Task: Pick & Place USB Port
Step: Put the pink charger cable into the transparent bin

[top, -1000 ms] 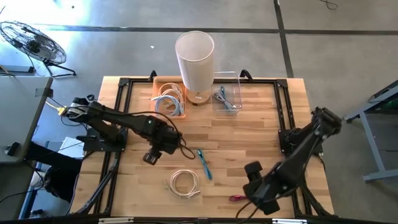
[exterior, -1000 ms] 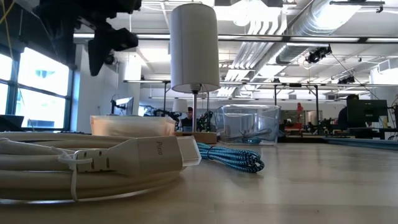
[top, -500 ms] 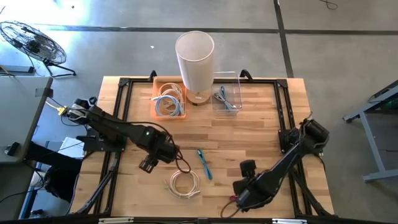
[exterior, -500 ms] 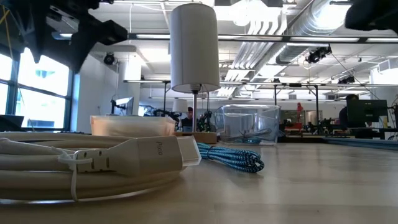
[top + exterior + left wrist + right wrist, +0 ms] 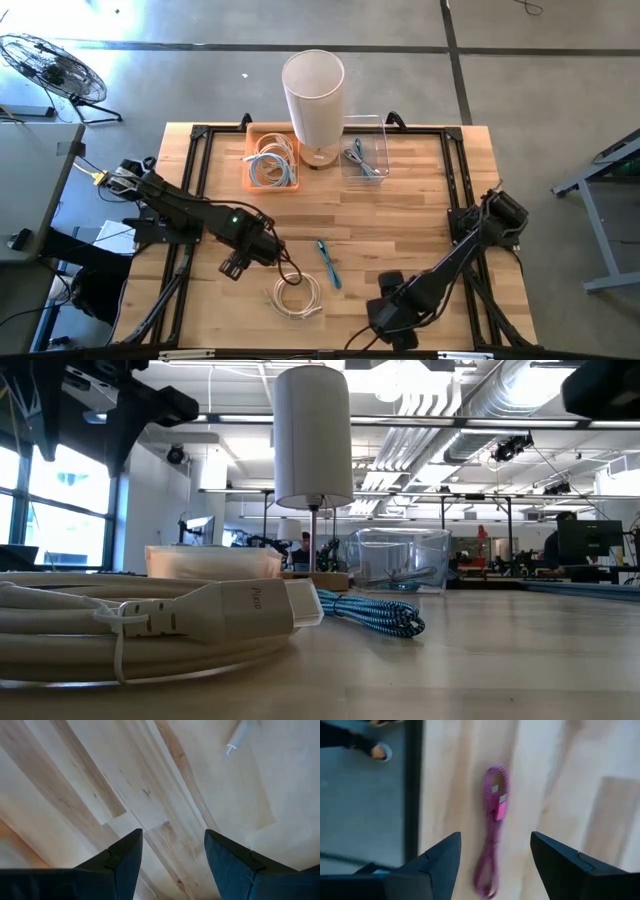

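Some cables already lie in the orange bin [image 5: 270,157] and the clear bin [image 5: 365,155], so the sorting seems partly done. Left on the counter [image 5: 400,220] are the white cable [image 5: 297,295], the blue cable [image 5: 328,262] and the pink cable [image 5: 492,827]. The right tool [image 5: 492,862] hovers over the pink one with fingers apart, and the left tool [image 5: 172,852], also apart and empty, hangs near the white coil.

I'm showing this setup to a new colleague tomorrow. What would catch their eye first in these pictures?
Probably the tall white lamp at the table's far edge, standing between an orange bin of white cables and a clear bin. Next, the two dark arms: the left gripper hangs open over bare wood beside a coiled white cable, and the right gripper hangs open over a pink cable near the table's front edge. A blue cable lies between them.
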Controlling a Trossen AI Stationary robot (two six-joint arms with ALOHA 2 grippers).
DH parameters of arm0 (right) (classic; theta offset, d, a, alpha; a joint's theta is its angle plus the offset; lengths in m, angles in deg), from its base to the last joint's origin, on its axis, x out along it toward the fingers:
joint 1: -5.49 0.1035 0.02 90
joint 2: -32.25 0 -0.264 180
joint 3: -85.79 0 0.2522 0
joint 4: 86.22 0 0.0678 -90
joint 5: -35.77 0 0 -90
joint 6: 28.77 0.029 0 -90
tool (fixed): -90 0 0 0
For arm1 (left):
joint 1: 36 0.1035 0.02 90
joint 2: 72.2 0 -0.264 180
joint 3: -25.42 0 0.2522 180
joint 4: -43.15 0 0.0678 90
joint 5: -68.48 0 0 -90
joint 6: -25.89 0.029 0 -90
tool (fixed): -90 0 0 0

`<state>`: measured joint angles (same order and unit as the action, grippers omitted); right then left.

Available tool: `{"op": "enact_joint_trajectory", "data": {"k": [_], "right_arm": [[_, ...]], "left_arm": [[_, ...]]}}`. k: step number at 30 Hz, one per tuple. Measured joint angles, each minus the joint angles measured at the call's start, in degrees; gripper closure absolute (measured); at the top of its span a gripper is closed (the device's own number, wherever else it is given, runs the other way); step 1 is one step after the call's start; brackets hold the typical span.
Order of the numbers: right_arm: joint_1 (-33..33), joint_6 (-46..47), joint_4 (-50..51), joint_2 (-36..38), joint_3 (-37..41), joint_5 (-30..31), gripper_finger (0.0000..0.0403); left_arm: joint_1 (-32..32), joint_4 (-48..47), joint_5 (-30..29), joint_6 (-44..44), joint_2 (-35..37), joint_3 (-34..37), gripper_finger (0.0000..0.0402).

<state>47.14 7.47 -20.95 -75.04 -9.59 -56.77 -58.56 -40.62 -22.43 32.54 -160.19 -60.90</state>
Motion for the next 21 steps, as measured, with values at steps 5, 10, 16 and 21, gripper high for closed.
{"op": "enact_joint_trajectory", "data": {"k": [5,10,16,21], "right_arm": [[0.09,1.06,0.08,0.00,0.00,3.75,0.0172],[0.63,-0.23,-0.39,-0.02,0.83,2.69,0.0172],[1.34,4.13,-5.57,-0.11,7.56,-0.91,0.0172],[1.52,6.71,-11.68,-0.11,11.05,-1.51,0.0172]], "left_arm": [[-0.01,-0.03,0.34,-1.16,0.00,0.00,0.0192],[-0.05,-0.08,0.39,-2.66,0.00,0.00,0.0192],[-0.07,-0.18,1.42,-2.80,0.00,0.00,0.0192],[-0.07,-0.20,1.59,-2.78,0.02,0.00,0.0192]]}}
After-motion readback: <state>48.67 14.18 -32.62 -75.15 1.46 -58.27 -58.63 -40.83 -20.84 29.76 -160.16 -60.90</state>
